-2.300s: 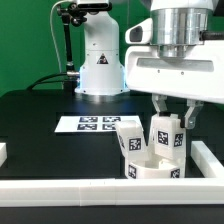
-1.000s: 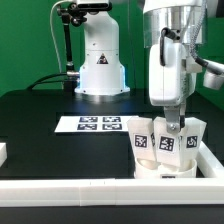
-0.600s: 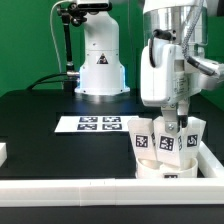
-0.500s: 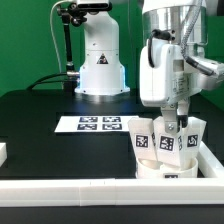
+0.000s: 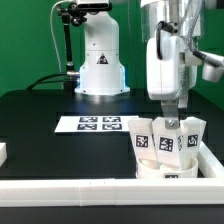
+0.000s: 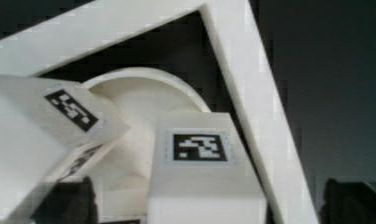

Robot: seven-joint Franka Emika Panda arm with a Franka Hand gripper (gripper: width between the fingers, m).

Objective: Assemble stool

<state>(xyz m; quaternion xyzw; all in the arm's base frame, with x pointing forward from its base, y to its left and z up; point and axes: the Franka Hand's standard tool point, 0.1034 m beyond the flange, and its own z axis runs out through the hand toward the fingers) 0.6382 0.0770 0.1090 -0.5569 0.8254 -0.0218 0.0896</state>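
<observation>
White plastic filled most of what I could see: the stool seat [image 5: 165,170] sat low in the corner made by the border rails [image 5: 70,186], at the exterior view's right, with three tagged legs [image 5: 166,138] standing up out of it, close together. My gripper [image 5: 172,122] hung directly over the middle leg, fingertips at its top.

What had changed was small but it mattered. A second earlier my fingers were pinched on that middle leg; in the last instant they let go. From the outside the difference was barely visible, since my hand blocked most of the jaws, so I could not read the spread cleanly from the pictures alone; I judged them parted and the leg freed. The leg had not shifted in the half second before: it stood in the same place, upright or nearly so, with its neighbours leaning a little outward on either side.

In the wrist view I looked down on a tagged leg [image 6: 199,150] against the curved seat [image 6: 140,95], a rail [image 6: 238,80] running past, dark fingertips [image 6: 52,200] at the edge.

I took this to mean that leg was seated and finished. Lifting straight up would have been my next concern, so as not to drag a neighbour. The marker board [image 5: 92,124] lay untouched behind.
</observation>
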